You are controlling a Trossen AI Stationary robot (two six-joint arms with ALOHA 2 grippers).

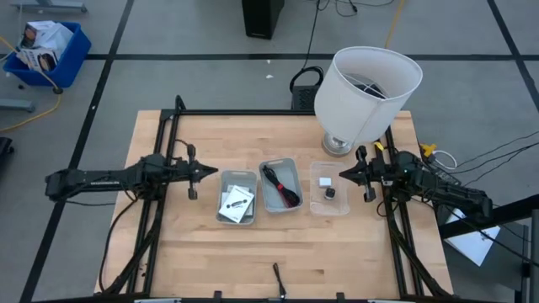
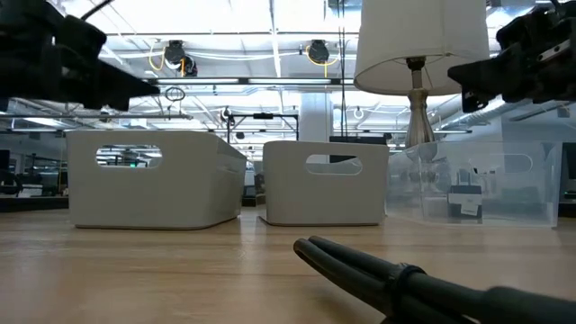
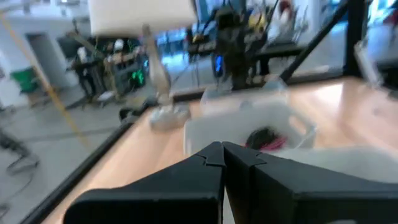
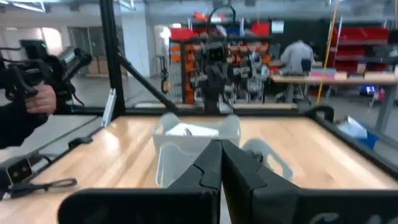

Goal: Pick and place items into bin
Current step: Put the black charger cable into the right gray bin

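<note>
Three small bins stand in a row mid-table. The left grey bin [image 1: 237, 202] holds white square cards with black marks. The middle grey bin [image 1: 280, 185] holds the black-and-red cable bundle [image 1: 283, 187], which also shows in the left wrist view [image 3: 266, 138]. The clear bin [image 1: 328, 188] holds a tiny white block [image 1: 324, 180] and a tiny black cube [image 1: 330, 193]. A thin tied-up dark cable [image 1: 278, 280] lies on the table near its near edge [image 2: 387, 274]. My left gripper [image 1: 215, 173] [image 3: 222, 149] hovers shut left of the bins. My right gripper [image 1: 341, 175] [image 4: 221, 146] hovers shut right of them.
A large white lampshade on a metal base [image 1: 364, 88] stands at the table's far right, just behind my right arm. A black frame [image 1: 173, 126] runs along the table's edges. Bare wood lies between the bins and the near edge. A person's hand with a device [image 4: 37, 93] shows beyond the table.
</note>
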